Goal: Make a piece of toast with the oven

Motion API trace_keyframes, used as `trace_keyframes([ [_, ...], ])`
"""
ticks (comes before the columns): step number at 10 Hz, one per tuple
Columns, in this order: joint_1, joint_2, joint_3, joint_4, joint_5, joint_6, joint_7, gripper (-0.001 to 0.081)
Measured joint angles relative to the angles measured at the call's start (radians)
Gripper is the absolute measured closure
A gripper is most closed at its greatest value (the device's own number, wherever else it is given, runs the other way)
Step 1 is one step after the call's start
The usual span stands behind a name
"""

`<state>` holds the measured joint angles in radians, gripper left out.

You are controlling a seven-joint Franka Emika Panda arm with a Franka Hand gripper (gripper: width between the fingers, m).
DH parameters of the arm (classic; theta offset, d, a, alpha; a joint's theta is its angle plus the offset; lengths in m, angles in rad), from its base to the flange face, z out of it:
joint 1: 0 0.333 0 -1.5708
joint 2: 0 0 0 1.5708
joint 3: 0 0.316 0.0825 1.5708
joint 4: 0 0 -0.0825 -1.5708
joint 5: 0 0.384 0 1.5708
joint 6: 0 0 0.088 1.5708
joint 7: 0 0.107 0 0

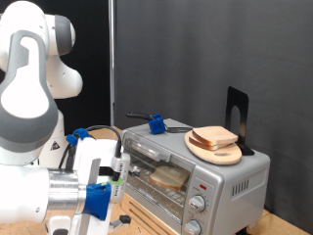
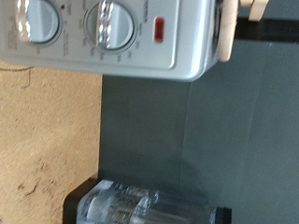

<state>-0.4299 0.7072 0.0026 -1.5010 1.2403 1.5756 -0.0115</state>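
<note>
White robot arm point(image 1: 34, 98) fills the exterior view's left. The gripper point(image 1: 96, 200) with blue finger parts hangs low at the bottom left, just beside the oven's front corner; the fingers are spread wide, and nothing shows between them. Next to the right is the oven point(image 1: 220, 181), silver-grey, with its glass door point(image 1: 156, 176) facing the gripper. A pale rounded shape sits behind the glass, unclear what. Two round knobs point(image 1: 199, 204) sit at the front's right end. A blue-handled tool point(image 1: 155, 122) lies on the oven's roof, towards the back. Further right on the roof is a round wooden plate point(image 1: 217, 153), with two slices of toast point(image 1: 217, 135) lying stacked on it, tan crust showing. A black stand point(image 1: 238, 117) is upright just behind the plate. In the wrist view are the oven's knob panel point(image 2: 140, 58), two knobs, a red mark point(image 2: 157, 30), the tan table surface point(image 2: 47, 131) and the plate's edge point(image 2: 248, 7).
</note>
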Motion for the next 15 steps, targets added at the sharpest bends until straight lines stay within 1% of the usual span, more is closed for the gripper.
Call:
trace_keyframes([
  [1, 0.008, 0.016, 0.003, 0.001, 0.024, 0.056, 0.0, -0.0002],
  [2, 0.019, 0.044, 0.008, 0.014, 0.043, 0.106, 0.004, -0.0002],
  [3, 0.029, 0.079, 0.012, 0.044, 0.047, 0.126, 0.018, -0.0002],
  [4, 0.038, 0.122, 0.015, 0.09, 0.047, 0.126, 0.04, -0.0002],
  [6, 0.049, 0.201, 0.017, 0.179, 0.029, 0.093, 0.074, -0.0002],
  [7, 0.051, 0.231, 0.017, 0.212, 0.008, 0.074, 0.076, -0.0002],
  [9, 0.055, 0.274, 0.017, 0.255, -0.042, 0.057, 0.052, -0.0002],
  [11, 0.055, 0.294, 0.017, 0.27, -0.054, 0.029, 0.024, -0.0002],
  [13, 0.055, 0.294, 0.021, 0.268, -0.052, 0.021, -0.002, -0.0002],
  [15, 0.06, 0.294, 0.031, 0.259, -0.049, 0.025, -0.004, -0.0002],
])
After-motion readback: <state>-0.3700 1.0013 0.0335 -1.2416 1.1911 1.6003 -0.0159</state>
